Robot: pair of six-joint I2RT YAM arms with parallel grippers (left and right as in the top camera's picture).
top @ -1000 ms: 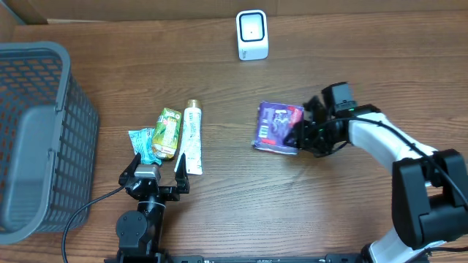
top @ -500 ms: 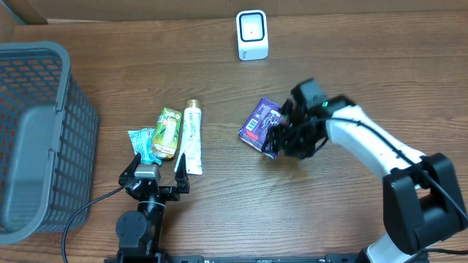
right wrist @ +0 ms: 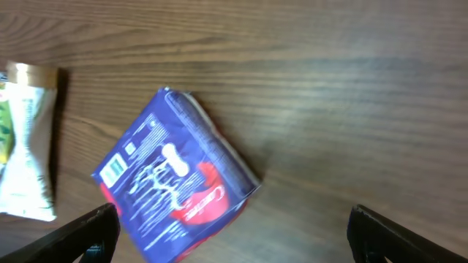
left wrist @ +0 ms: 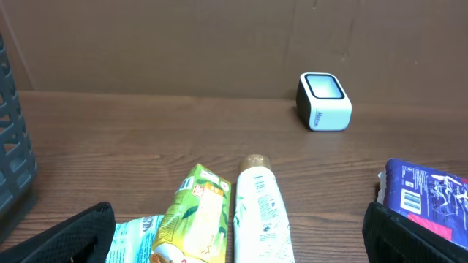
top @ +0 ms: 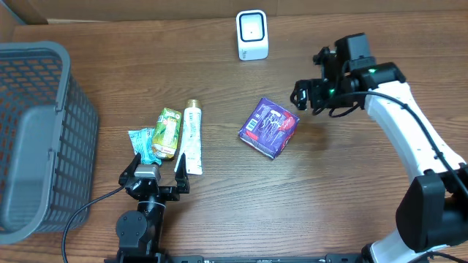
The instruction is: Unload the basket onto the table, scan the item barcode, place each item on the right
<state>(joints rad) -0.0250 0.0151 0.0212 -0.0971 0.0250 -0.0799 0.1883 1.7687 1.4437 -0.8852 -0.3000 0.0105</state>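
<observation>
So the purple snack pack (top: 269, 127) is lying flat mid-table, turned on a diagonal, with its barcode (right wrist: 113, 169) face up at the left corner. My right gripper (right wrist: 235, 232) is off to its right and a bit farther back, clear of the pack, jaws spread wide with nothing in them. The white scanner (top: 252, 34) stands at the far edge, well apart from the pack. Over on the left there's a white tube (top: 192, 137), a green pouch (top: 167, 134) and a teal wrapper (top: 141, 142) side by side, and my left gripper (top: 156, 172) is just near of them, also wide open and empty. The gray basket (top: 36, 131) is at the far left.
</observation>
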